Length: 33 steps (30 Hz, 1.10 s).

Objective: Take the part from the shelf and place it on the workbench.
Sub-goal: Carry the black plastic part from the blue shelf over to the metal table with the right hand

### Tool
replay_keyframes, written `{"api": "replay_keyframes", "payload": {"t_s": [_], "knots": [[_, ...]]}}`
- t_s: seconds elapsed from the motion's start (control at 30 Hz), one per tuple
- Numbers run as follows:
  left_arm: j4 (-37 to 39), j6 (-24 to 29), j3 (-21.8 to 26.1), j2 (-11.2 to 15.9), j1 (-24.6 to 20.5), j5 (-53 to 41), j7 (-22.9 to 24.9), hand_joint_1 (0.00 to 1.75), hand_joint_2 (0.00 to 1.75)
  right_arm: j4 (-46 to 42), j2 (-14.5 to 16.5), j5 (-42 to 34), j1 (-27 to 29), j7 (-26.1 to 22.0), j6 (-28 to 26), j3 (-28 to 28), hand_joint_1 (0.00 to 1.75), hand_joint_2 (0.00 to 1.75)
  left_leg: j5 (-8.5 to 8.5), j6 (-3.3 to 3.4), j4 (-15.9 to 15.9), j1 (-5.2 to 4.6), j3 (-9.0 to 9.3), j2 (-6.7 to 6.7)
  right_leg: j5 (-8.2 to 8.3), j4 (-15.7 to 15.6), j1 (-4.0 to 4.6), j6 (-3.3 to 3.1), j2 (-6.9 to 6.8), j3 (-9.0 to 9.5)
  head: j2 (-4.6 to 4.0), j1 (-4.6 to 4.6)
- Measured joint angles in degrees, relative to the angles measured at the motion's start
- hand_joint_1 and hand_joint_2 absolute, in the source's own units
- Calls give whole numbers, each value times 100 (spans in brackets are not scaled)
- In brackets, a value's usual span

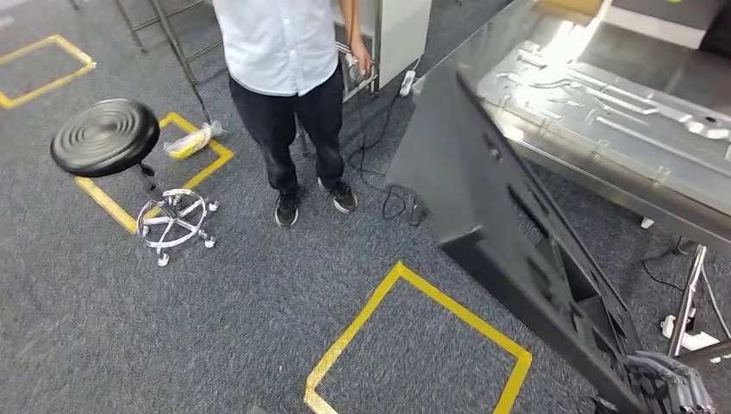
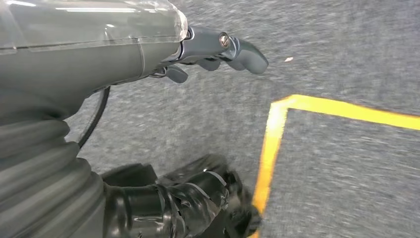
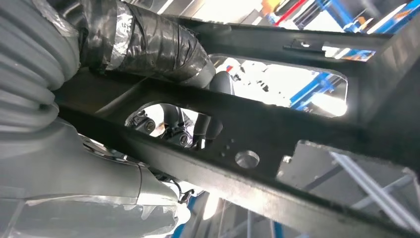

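The part slants from the right hand up toward the workbench; a person stands left, beside a stool

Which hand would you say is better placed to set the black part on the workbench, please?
Right: the right hand already grips the black part beside the workbench; the left hand hangs empty over carpet.

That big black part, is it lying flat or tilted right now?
Tilted. The black part slants steeply above the carpet beside the workbench, not yet resting on it; the right robot hand grips its frame through an opening.
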Motion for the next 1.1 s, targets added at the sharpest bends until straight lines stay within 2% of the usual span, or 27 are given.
{"api": "replay_keyframes", "payload": {"t_s": [0.07,0.1,0.13,0.17,0.2,0.23,0.3,0.33,0.37,0.4,0.43,0.47,0.5,0.57,0.6,0.63,0.67,0.7,0.73,0.77,0.83,0.87,0.93,0.97,1.0,1.07,1.1], "knots": [[0,0,0,3,11,8,-4,0,175,1,-2,11,-8,1,1,3,175,175,-373,-26,741,21,-349,-289,13,-10,-12,-36,119,-2,0,-12],[0,0,0,4,23,13,-2,0,175,2,-2,15,-9,1,1,5,175,175,-498,-35,1108,24,-538,-338,12,-6,-9,-39,190,-4,0,-15],[0,0,0,4,36,20,2,0,175,2,-3,18,-8,2,1,5,175,175,-518,-40,1325,24,-666,-357,10,0,-7,-40,265,-3,0,-17],[0,0,0,4,47,24,4,0,175,3,-3,20,-8,2,1,5,175,175,-419,-39,1328,25,-700,-363,7,10,-6,-38,343,0,0,-17],[0,-3,0,5,52,27,6,0,175,3,-3,22,-8,3,1,5,175,175,-214,-32,1091,26,-624,-382,1,25,-7,-31,422,3,0,-17],[0,-9,0,5,53,29,7,0,175,3,-3,26,-9,4,1,5,175,175,31,-20,701,32,-477,-452,-10,46,-10,-17,498,2,0,-17],[0,-34,0,10,50,29,2,0,175,4,-4,40,-13,9,1,7,175,175,316,16,25,44,-220,-690,-34,107,-4,34,633,-32,0,-15],[0,-50,0,11,47,29,-1,0,175,5,-4,47,-14,13,1,7,175,175,346,37,-127,42,-166,-773,-37,127,-3,66,686,-59,0,-13],[0,-66,0,14,45,29,-4,0,175,5,-5,51,-12,18,1,8,175,175,326,61,-156,30,-156,-793,-30,132,-7,102,739,-85,0,-13],[0,-81,0,14,40,29,-7,0,175,5,-6,53,-7,23,1,8,175,175,343,96,-171,27,-152,-735,-15,122,-15,142,793,-104,0,-13],[0,-93,0,15,35,29,-8,0,175,6,-8,54,1,27,1,7,175,175,365,137,-196,30,-139,-671,-16,130,-24,175,776,-116,0,-14],[0,-103,0,16,31,29,-8,0,175,7,-11,54,5,30,1,7,175,175,388,185,-227,38,-127,-606,-62,192,-22,204,672,-150,0,-9],[0,-110,0,16,29,29,-9,0,175,9,-16,56,0,32,1,7,175,175,409,227,-259,50,-119,-535,-168,354,-16,229,522,-230,0,-3],[0,-121,0,18,41,29,-10,0,175,19,-31,60,-23,33,1,11,175,175,416,271,-280,47,-116,-390,-510,975,-13,268,223,-531,0,7],[0,-123,0,19,53,31,-9,0,175,28,-38,61,-29,34,1,13,175,175,410,276,-279,43,-118,-311,-657,1331,-21,287,176,-707,0,7],[0,-125,0,20,62,32,-9,0,175,40,-47,63,-31,40,1,14,175,175,402,277,-277,40,-116,-231,-718,1572,-29,300,156,-827,0,7],[0,-125,0,21,64,34,-8,0,175,54,-55,67,-31,47,1,15,175,175,391,273,-276,38,-109,-151,-672,1620,-35,307,142,-848,0,6],[0,-127,0,22,61,35,-8,0,175,68,-63,73,-31,54,1,17,175,175,377,264,-275,38,-95,-78,-528,1454,-39,306,116,-756,0,6],[0,-130,0,22,56,36,-8,0,175,78,-73,79,-32,60,1,20,175,175,360,250,-274,37,-73,-12,-327,1106,-36,294,44,-565,0,6],[0,-133,0,22,53,36,-8,0,175,85,-81,84,-38,61,1,25,175,175,339,229,-272,28,-46,45,-169,698,-19,273,-109,-346,0,7],[0,-136,0,22,50,37,-8,0,175,91,-93,91,-57,61,1,45,175,175,295,169,-265,-1,1,149,-22,171,36,201,-327,-72,0,3],[0,-136,0,22,48,37,-8,0,175,94,-96,93,-63,61,1,54,175,175,278,138,-266,-14,20,205,-32,92,62,167,-356,-46,0,1],[0,-137,0,23,30,38,-8,0,175,97,-99,98,-61,64,1,61,175,175,248,75,-272,-19,55,300,-14,75,60,100,-211,-61,0,-2],[0,-140,0,23,19,38,-8,0,175,97,-99,103,-61,67,1,63,175,175,199,42,-228,-11,51,235,2,56,43,67,-143,-59,0,-2],[0,-147,0,23,12,37,-7,0,175,99,-101,111,-69,79,1,70,175,175,97,13,-98,-3,4,108,20,38,23,31,-79,-55,0,-3],[0,-169,0,25,17,36,-3,0,175,110,-108,130,-94,119,1,104,175,175,-255,-18,515,13,-272,-223,37,24,5,-22,30,-57,0,-4],[0,-184,0,26,26,36,2,0,175,122,-118,130,-104,152,2,128,175,175,-426,-21,908,14,-467,-305,39,28,8,-37,86,-63,0,-4]]}}
